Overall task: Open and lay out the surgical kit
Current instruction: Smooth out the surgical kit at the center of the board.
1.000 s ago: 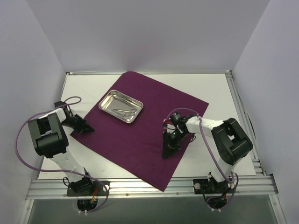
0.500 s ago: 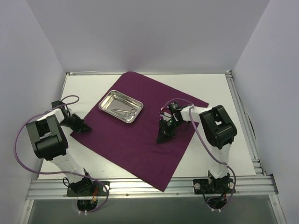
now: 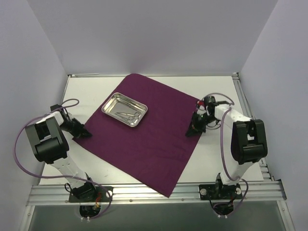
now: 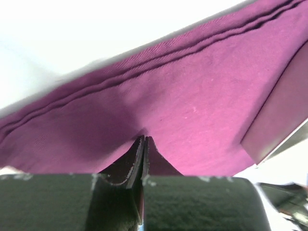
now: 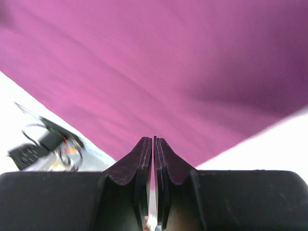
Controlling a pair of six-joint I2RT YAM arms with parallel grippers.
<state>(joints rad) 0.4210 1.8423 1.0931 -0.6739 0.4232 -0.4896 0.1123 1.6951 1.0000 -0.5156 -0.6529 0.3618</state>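
Cloth wrap (image 3: 144,139) lies spread flat on white table (image 3: 216,154), set as a diamond, near corner reaching the table's front edge. Steel tray (image 3: 119,103) sits on the cloth's upper-left part, angled. Ring-handled instruments (image 3: 130,115) lie inside the tray, toward its near-right end.

Left gripper (image 3: 85,133) low at the cloth's left edge. In its wrist view the jaws are pressed together and the tips are against the fabric, which darkens and puckers there; cannot tell if a fold is actually pinched.

Right gripper (image 3: 191,132) low at the cloth's right edge, well apart from the tray. Jaws all but closed, only a thin slit between them, nothing visible in it; purple cloth ahead, bare table just beside
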